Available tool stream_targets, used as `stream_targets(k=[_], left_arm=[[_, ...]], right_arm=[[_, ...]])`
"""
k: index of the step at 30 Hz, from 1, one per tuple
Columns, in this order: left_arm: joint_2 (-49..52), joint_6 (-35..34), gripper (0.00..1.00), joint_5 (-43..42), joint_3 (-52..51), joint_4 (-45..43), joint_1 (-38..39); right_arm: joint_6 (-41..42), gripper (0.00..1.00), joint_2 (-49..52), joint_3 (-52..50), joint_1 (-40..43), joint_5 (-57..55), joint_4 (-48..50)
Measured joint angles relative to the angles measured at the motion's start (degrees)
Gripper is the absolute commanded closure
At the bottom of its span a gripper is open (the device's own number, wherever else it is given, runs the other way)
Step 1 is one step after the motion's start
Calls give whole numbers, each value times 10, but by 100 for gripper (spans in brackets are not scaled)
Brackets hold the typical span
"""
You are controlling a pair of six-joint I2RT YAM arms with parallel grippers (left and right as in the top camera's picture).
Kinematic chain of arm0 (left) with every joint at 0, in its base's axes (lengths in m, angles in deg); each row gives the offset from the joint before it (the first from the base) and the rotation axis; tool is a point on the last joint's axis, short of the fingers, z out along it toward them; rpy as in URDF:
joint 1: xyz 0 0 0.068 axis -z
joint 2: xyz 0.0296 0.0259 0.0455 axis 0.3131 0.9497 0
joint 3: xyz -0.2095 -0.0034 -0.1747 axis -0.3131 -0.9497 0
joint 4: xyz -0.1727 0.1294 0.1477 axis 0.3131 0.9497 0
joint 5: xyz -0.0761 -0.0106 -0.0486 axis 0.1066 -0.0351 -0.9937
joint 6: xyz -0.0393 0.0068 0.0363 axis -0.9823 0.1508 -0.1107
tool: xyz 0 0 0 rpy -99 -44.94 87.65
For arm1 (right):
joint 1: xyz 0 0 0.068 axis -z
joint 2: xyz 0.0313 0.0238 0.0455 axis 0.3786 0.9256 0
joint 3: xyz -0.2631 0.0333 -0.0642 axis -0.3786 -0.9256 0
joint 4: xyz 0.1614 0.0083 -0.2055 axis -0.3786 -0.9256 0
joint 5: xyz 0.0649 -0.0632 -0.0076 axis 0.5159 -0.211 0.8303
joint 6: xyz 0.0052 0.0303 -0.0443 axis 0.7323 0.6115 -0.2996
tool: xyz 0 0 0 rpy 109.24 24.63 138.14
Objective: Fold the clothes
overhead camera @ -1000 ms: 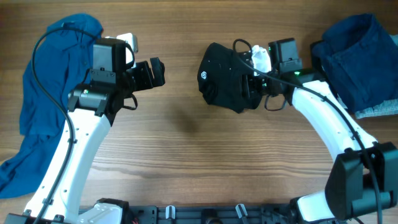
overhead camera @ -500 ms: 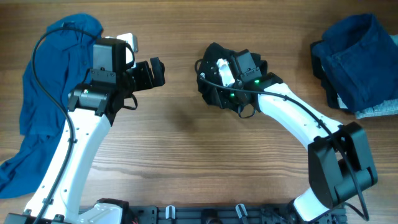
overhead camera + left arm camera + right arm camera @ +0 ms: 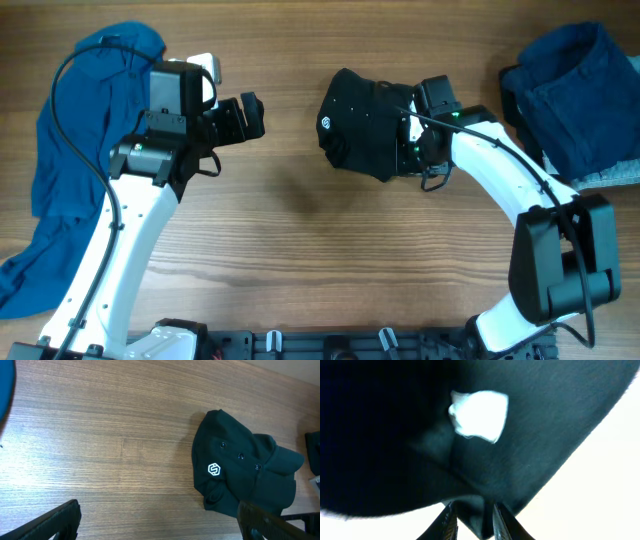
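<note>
Step in hand, as I judged it: getting the black top (image 3: pixel 362 125) spread out before any fold could be made. It lay bunched in a lump on the table (image 3: pixel 300 230), right of centre, its white logo (image 3: pixel 326 123) on the left face. No flat panel, no sleeve or hem I could pick out.

My right gripper (image 3: pixel 408 140) sat at the lump's right edge. In the right wrist view its fingers stood close together with dark cloth beyond them (image 3: pixel 474 519), so I read it as not yet clamped on the black top. A white patch (image 3: pixel 479 414) showed on the cloth above, perhaps a label; too blurred to be sure.

My left gripper (image 3: pixel 250 112) hung over bare wood, well apart from the top, jaws spread wide and empty. Its wrist view had the black top (image 3: pixel 240 475) ahead and to the right, logo (image 3: pixel 214 469) facing it.

Blue shirt (image 3: pixel 70 150) sprawled at the far left under my left arm. Navy pieces (image 3: pixel 575 95) heaped at the far right. Neither being worked.

Next move, by my reckoning: close the right gripper on the cloth, bring the left gripper across to the logo side, take an edge there, then draw both grips apart to open the cloth flat. Risk: one pinch through several layers would drag the whole lump instead of opening it.
</note>
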Motion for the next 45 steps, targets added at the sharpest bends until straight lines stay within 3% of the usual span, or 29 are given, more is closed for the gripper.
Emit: stream_targets(k=[6,10,14,15,22,27,30,33,36,45], left_arm=[[14,0,0,0,0,3,0],[37,0,0,0,0,10,0],[48,0,0,0,0,9,0],[49,0,0,1,0,8,0],[49,0,0,4,0,11,0],[49,0,0,4,0,13,0],[49,0,0,4,0,13,0],[49,0,0,4,0,13,0],[49,0,0,4,0,13,0],[49,0,0,4,0,13,0]], right_arm=[[0,39,-15,0,0,34,5],[5,13,-103,17,28,37,16],[11,7,-124,32,87,51,49],[12,1,-112,32,101,59,58],[16,1,54,31,117,181,179],[32,1,109,31,117,236,238],[39,9,138,31,117,272,267],[54,48,159,33,115,318,300],[73,96,181,33,101,335,308],[115,96,173,29,100,376,325]])
